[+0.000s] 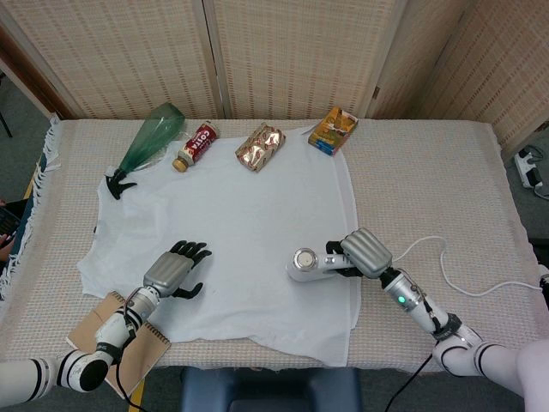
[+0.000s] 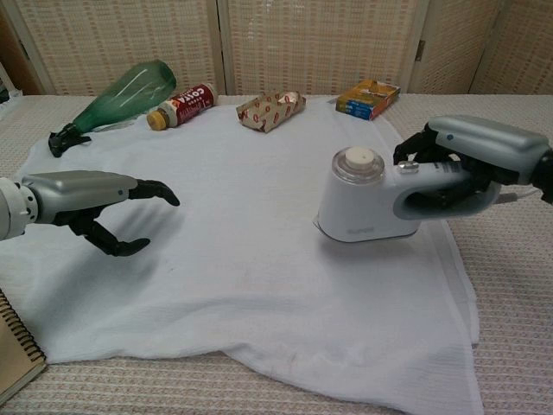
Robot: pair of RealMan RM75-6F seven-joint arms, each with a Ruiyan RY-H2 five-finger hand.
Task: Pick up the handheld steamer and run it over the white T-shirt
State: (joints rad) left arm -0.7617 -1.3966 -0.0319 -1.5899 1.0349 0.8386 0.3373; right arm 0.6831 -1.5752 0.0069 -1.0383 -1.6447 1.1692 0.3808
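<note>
The tabletop point(image 1: 429, 172) carries a woven cloth, and a white T-shirt point(image 1: 249, 223) lies spread flat on it. Along the far edge of the shirt lie four containers. A green plastic bottle point(image 1: 147, 144) lies on its side at the far left, cap end toward the near side. Just beside it, a small brown bottle with a red label point(image 1: 196, 146) also lies on its side. Contents of either bottle cannot be determined from these views. A crinkled foil packet point(image 1: 261, 146) rests on the shirt's collar edge, and an orange carton point(image 1: 333, 130) lies at the shirt's far right corner, partly on the fabric.

The right hand point(image 2: 471, 160) holds the handheld steamer point(image 2: 367, 197) by its handle. The fingers point(image 2: 432, 194) are wrapped over the top of the handle, with the thumb on the near side. The steamer is positioned over the right part of the shirt, near its right hem, with its round cap facing up. In the chest view its base appears to ride just above the fabric, but contact cannot be confirmed. A white cord point(image 1: 463, 273) trails across the tabletop behind the right arm.

The left hand point(image 2: 82, 203) hovers over the near left part of the shirt and holds nothing. Its fingers point(image 2: 154, 190) are extended forward and apart, with the thumb curved beneath them.

A spiral notebook point(image 1: 99, 330) with a tan cover lies at the near left edge, under the left forearm.
</note>
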